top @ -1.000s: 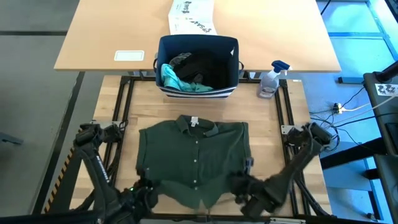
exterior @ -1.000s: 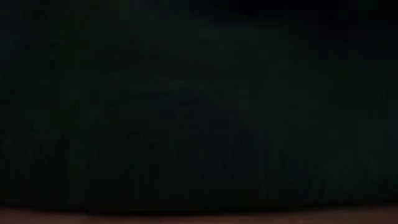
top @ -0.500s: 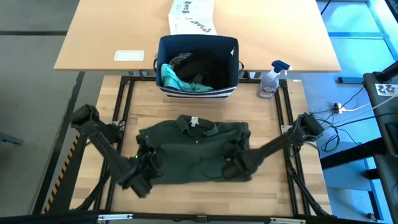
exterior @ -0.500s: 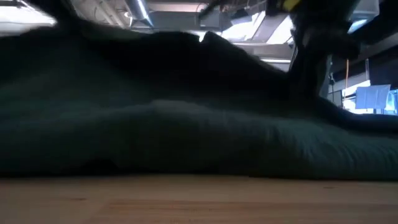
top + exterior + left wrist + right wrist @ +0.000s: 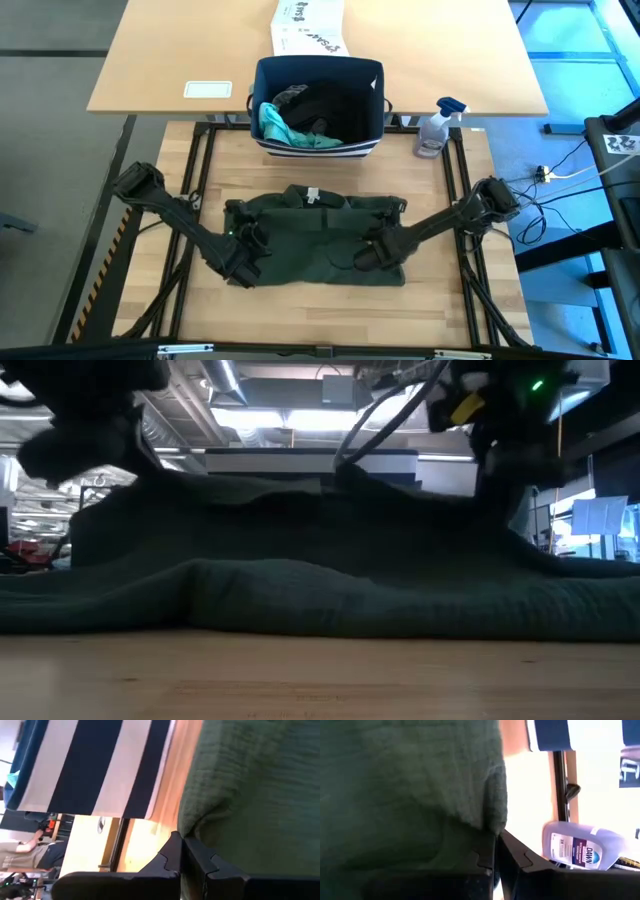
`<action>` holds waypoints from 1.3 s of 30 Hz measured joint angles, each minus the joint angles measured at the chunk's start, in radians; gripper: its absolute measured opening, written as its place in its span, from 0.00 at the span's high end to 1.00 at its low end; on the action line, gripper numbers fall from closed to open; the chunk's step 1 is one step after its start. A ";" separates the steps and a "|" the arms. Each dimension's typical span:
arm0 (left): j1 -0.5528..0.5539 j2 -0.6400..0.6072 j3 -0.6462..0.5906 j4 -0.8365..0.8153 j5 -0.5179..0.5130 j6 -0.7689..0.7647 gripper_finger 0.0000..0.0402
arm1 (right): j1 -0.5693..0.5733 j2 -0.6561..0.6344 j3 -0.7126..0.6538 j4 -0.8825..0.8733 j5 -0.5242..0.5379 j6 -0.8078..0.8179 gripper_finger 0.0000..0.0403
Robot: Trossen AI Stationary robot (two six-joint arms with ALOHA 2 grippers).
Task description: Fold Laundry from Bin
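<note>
- Olive-green shirt [image 5: 320,248] lies in the centre of the high view on the counter [image 5: 440,190], its lower part doubled over (collar toward the top).
- Left gripper [image 5: 243,262] sits at the shirt's lower-left edge, fingers [image 5: 172,855] clamped on a fold of the cloth.
- Right gripper [image 5: 372,255] is at the lower-right, fingers [image 5: 490,851] pinched on the cloth likewise.
- Bin [image 5: 318,108], top centre, holds a teal piece [image 5: 275,124] and dark garments [image 5: 325,108].
- Spray bottle [image 5: 438,128] stands just right of the bin.
</note>
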 joint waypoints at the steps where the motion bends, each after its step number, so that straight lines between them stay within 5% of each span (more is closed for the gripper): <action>1: 0.010 0.000 -0.018 0.023 -0.014 0.000 1.00 | -0.014 0.000 -0.011 0.023 0.000 -0.010 0.98; 15: 0.145 0.000 -0.217 0.302 -0.056 0.105 0.92 | -0.150 0.002 -0.135 0.240 -0.046 -0.014 0.96; 28: 0.181 0.000 -0.207 0.284 -0.095 0.293 0.71 | -0.231 0.002 -0.065 0.101 -0.042 0.027 0.60; 33: 0.126 -0.002 -0.152 0.202 -0.087 0.313 0.70 | -0.213 -0.004 0.047 -0.057 -0.007 0.026 0.56; 39: 0.063 -0.027 -0.142 0.218 -0.063 0.292 0.70 | -0.210 -0.019 0.071 -0.012 0.144 0.010 0.56</action>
